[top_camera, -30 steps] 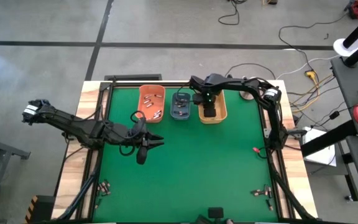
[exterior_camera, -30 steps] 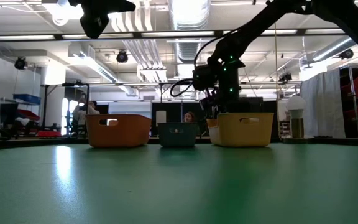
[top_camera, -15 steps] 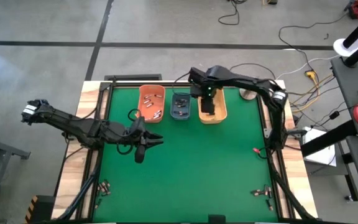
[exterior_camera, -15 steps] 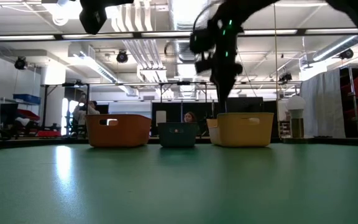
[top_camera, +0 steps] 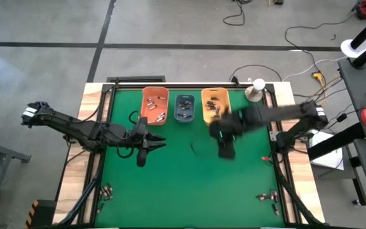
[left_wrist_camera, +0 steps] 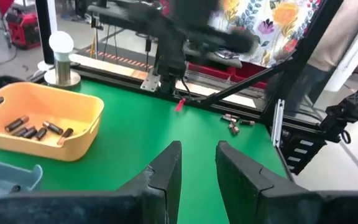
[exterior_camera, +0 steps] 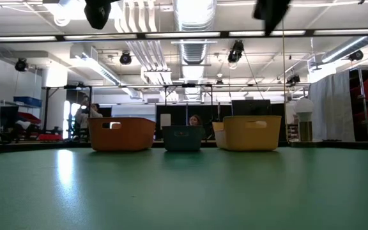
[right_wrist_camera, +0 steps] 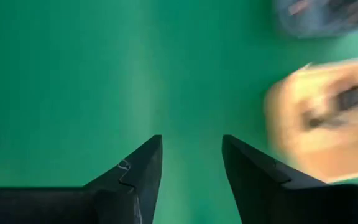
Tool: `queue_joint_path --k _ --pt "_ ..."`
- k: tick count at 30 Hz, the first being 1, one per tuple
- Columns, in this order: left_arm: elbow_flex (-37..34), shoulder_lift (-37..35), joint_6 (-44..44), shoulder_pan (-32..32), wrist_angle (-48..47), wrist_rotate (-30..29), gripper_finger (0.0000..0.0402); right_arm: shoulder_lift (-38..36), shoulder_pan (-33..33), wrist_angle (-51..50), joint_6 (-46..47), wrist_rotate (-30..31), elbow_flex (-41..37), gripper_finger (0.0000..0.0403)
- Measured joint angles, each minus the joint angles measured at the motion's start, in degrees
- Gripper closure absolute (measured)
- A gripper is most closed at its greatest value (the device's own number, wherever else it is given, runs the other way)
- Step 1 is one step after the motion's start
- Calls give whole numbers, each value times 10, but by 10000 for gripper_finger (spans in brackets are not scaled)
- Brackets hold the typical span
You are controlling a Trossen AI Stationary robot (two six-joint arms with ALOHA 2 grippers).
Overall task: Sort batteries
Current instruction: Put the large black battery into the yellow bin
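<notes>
Three bins stand in a row at the far side of the green mat: an orange bin (top_camera: 155,105), a blue-grey bin (top_camera: 185,109) and a yellow-orange bin (top_camera: 215,105). Batteries (top_camera: 154,111) lie in each of them; several show in the yellow-orange bin (left_wrist_camera: 37,129). My right gripper (top_camera: 223,142) hangs blurred over the mat, near of the yellow-orange bin, open and empty (right_wrist_camera: 191,163). My left gripper (top_camera: 150,142) hovers high over the mat's left half, near of the orange bin, open with nothing between its fingers (left_wrist_camera: 197,167).
A white bulb-shaped thing on a round base (top_camera: 254,91) stands at the far right corner. A small red piece (top_camera: 261,152) lies at the mat's right edge. Small loose pieces lie at the near left (top_camera: 105,189) and near right (top_camera: 267,197) corners.
My right gripper has risen out of the yellow-orange bin and swung quickly toward the table's near edge, out over the open mat. The batteries in that bin now show from above.
</notes>
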Motion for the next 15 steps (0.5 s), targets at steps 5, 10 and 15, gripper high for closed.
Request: queue_joint_path --k 5,10,15 --pt "0 0 26 0 8 0 322 7 166 -2 205 -7 -63 209" --pt "0 0 35 0 8 0 322 31 295 25 382 -88 -129 173" --pt "0 0 32 0 10 0 322 52 386 139 593 -215 -204 142"
